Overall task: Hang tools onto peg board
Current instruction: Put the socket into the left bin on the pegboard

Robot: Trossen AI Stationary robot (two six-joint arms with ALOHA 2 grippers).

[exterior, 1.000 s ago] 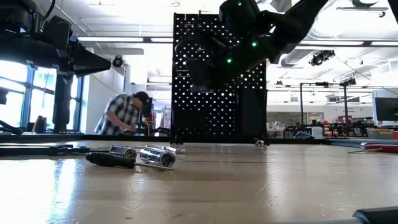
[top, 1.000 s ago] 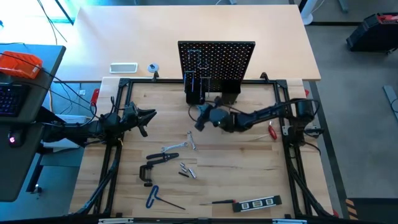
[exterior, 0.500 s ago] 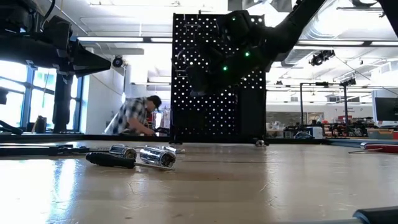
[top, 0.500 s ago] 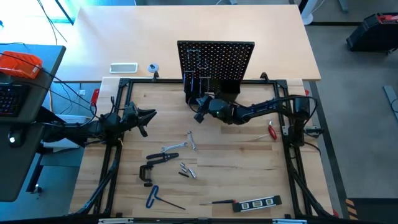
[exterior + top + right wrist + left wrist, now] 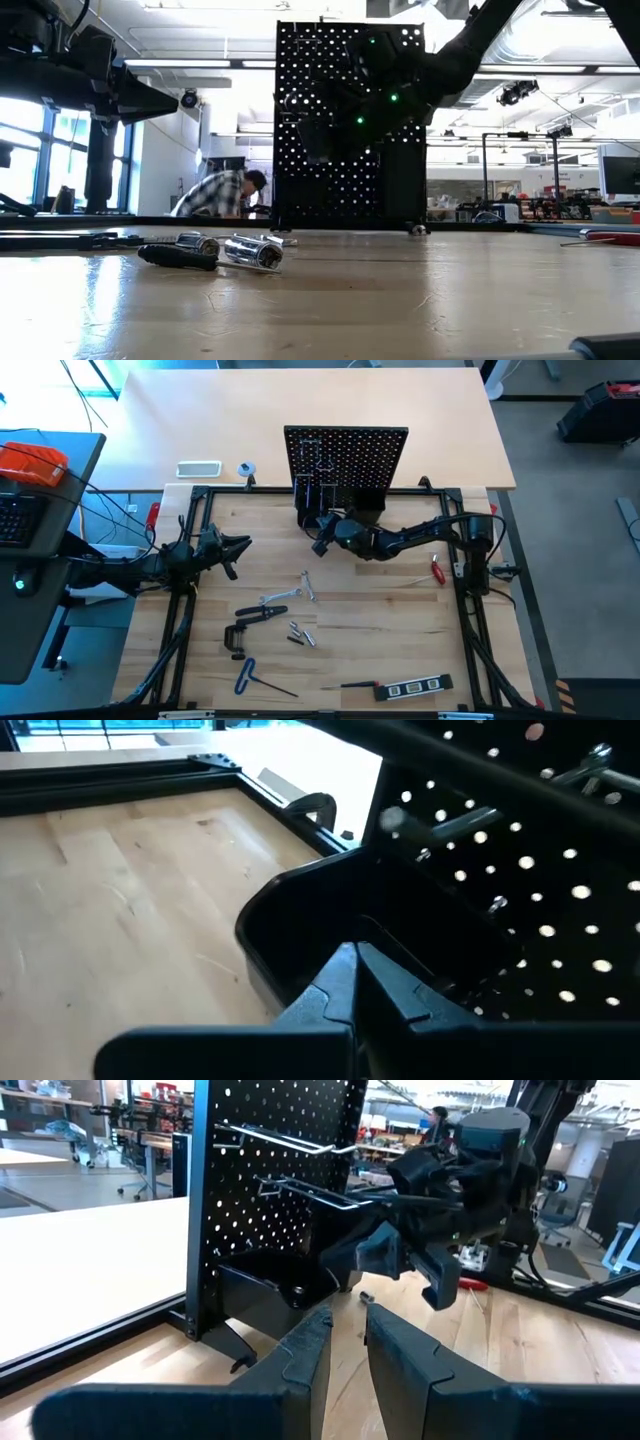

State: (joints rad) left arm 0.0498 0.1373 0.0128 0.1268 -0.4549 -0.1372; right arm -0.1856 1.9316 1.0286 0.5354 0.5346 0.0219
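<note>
Black perforated metal made up the upright rectangular peg board [image 5: 347, 457], which stood at the far edge of the pale wooden table [image 5: 400, 640], its long axis running upward and its holed face turned toward the arms. Thin silver wire hooks [image 5: 290, 1142] jutted from that face, and black holder boxes [image 5: 312, 510] sat at its base.

The right gripper [image 5: 322, 528] hung just in front of those boxes, its dark arm reaching in from the table's right side with the elbow held high; its fingers [image 5: 345, 985] were pressed together, and whether they pinched anything I could not tell. The left gripper [image 5: 240, 544] waited well apart at the left side, pointing toward the board, its two dark toothed fingers [image 5: 305, 1350] standing a narrow gap apart with nothing between them.

Nearer the front lay the loose tools: silver wrenches [image 5: 283, 596], black-handled pliers [image 5: 258, 614], a black C-clamp [image 5: 236, 640], a blue-handled hex key [image 5: 248, 675] and a long black marked level [image 5: 414, 686] lying crosswise.
</note>
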